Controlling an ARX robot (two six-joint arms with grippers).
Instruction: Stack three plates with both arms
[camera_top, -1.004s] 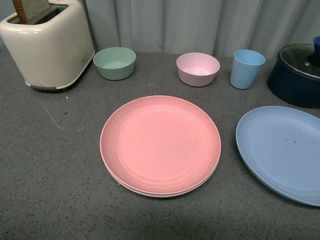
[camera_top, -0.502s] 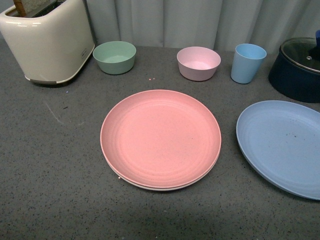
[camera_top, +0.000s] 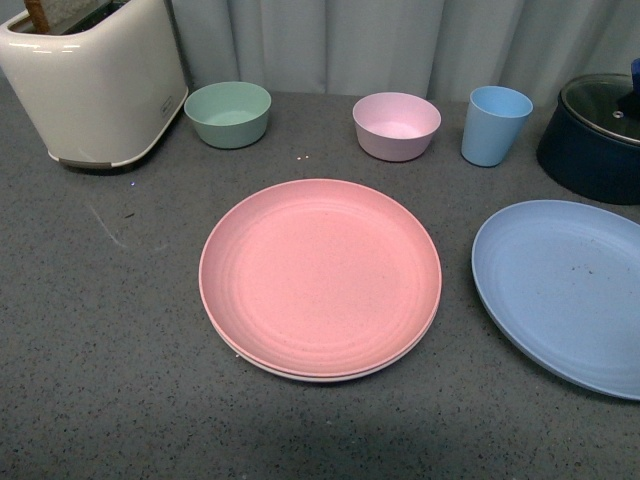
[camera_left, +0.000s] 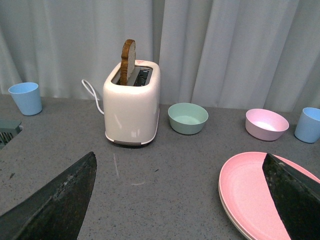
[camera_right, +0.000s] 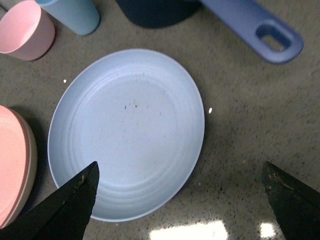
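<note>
right gripper (camera_right: 180, 165) hung spread wide and empty above the blue plate (camera_right: 127, 132). left gripper (camera_left: 178, 155) was spread and empty too, the pink plate (camera_left: 245, 190) beneath one finger, stacked on the beige plate (camera_right: 33, 150).

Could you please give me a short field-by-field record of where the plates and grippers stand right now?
stack: pink plate lying on beige plate, mid table
loose plate: blue plate, flat on the table to the right, apart from the stack
left gripper: open, holding nothing
right gripper: open, holding nothing, above the blue plate
back row: toaster, green bowl, pink bowl, blue cup, pot
task status: two of three stacked; blue plate not yet added
</note>
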